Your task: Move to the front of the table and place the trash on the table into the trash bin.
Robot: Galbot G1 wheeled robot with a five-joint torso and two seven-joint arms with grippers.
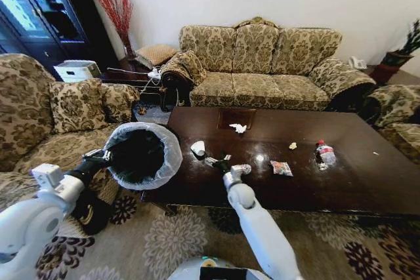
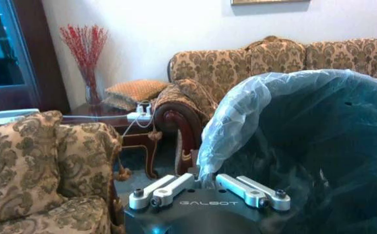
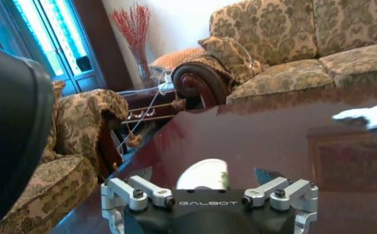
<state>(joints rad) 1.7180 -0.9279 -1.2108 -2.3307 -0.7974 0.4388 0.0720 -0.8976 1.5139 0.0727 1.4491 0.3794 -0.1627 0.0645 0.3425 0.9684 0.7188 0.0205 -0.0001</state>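
One round black bin lined with white plastic [image 1: 141, 155] hangs clenched in the left pincer [image 2: 208, 189]; right pincer [image 3: 209, 194], released, hovers over a white paper cup [image 3: 205, 174] on the glossy brown bench [image 1: 341, 181].

The dark, glossy wooden tabletop [image 1: 341, 181] carried scattered litter. A crumpled white tissue [image 1: 238, 128] lay on its square inlaid panel [image 1: 226, 118]. Nearer the front edge lay a tipped white paper cup [image 1: 198, 148] and shiny wrappers [image 1: 281, 168]. A tiny yellow scrap [image 1: 293, 145] lay apart, and a clear red-capped bottle [image 1: 325, 153] rested on its side farther right.
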